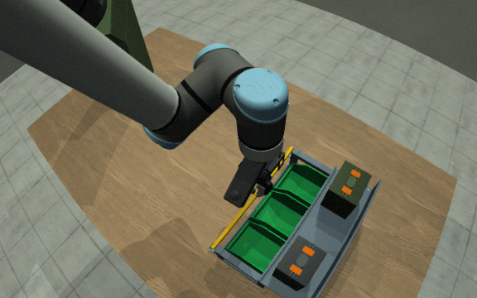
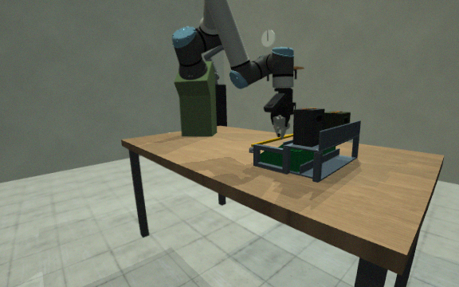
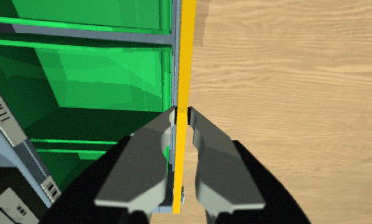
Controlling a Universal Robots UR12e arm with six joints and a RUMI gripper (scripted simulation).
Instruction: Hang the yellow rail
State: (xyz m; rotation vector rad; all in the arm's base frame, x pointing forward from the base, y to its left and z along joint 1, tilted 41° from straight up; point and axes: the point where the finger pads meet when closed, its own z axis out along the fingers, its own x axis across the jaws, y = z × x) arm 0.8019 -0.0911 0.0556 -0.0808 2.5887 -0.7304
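Observation:
The yellow rail [image 1: 232,225] [image 2: 267,140] [image 3: 186,60] runs along the front edge of the grey rack [image 1: 334,248] [image 2: 333,161], just beside the green bins [image 1: 280,213] [image 3: 102,80]. My gripper [image 3: 182,107] [image 2: 280,133] [image 1: 263,182] is shut on the rail near its middle, fingers on either side of it. In the wrist view the rail lies against the rack's grey front bar [image 3: 175,61]. The hooks and their end plates are hard to make out; the rail's near end [image 1: 214,247] reaches the rack's front corner.
Two dark boxes with orange tabs [image 1: 346,188] [image 1: 301,262] stand in the rack behind the bins. The green robot pedestal [image 2: 196,104] stands at the table's far corner.

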